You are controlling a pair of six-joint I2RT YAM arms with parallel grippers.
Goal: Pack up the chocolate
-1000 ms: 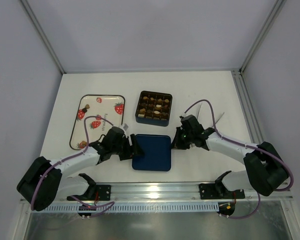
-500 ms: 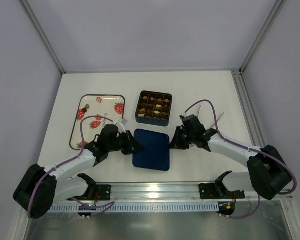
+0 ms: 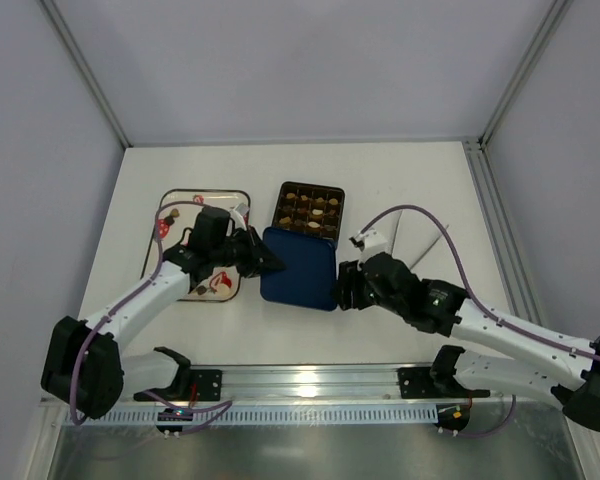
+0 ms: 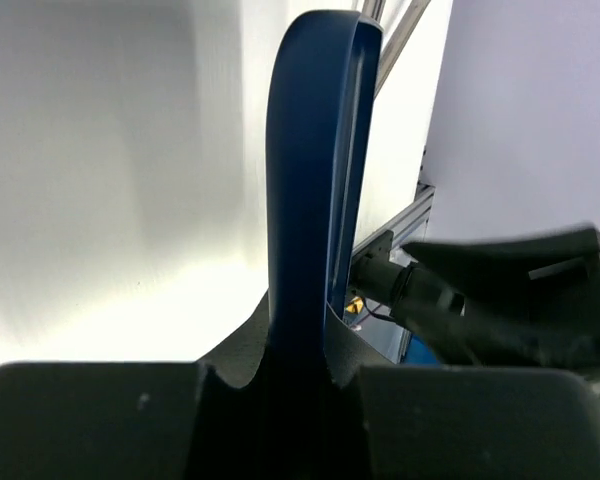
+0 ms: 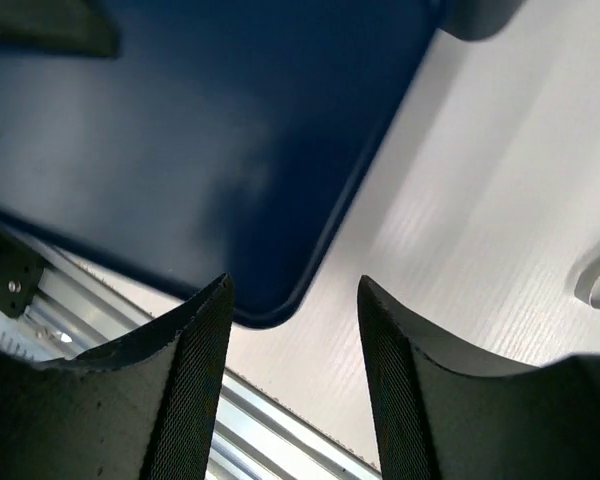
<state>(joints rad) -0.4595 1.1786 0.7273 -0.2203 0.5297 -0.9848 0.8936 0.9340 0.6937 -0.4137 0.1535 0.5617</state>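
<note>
1. Several chocolate pieces sit in the box grid; likely light, slippery, easily dented, so pinch gently across the sides.
2. Left gripper pinches the blue lid edge.
3. Right gripper jaws spread beside lid corner.

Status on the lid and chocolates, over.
Left gripper shut on blue lid. Right gripper open beside lid's corner. Chocolates in box, uncovered. No obstruction seen.
</note>
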